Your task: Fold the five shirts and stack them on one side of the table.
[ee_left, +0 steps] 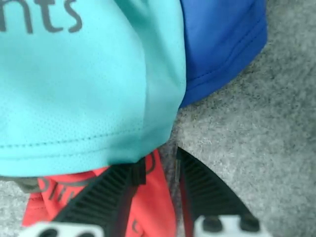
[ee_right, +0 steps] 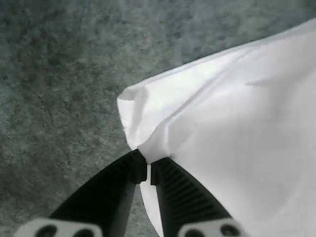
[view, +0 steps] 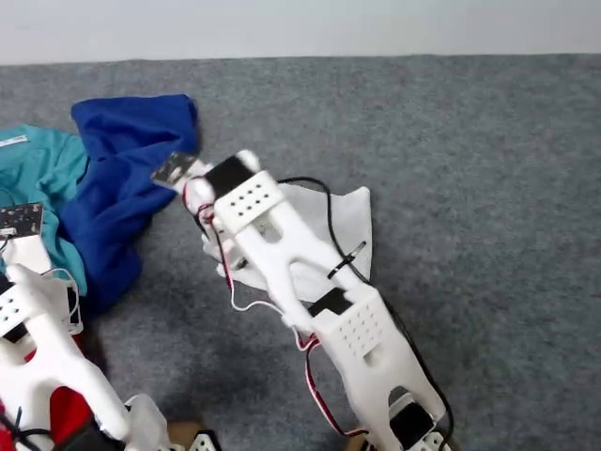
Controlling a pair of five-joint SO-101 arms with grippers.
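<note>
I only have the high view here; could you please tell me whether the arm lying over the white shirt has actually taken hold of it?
Observer: Yes. In the right wrist view, the right gripper is shut on a folded edge of the white shirt, just above the grey carpet.
Operator: Thank you. And where is the other arm's gripper?
Observer: The left gripper sits at the hem of the teal shirt, and a red shirt lies directly under it, tucked beneath that hem.
</note>
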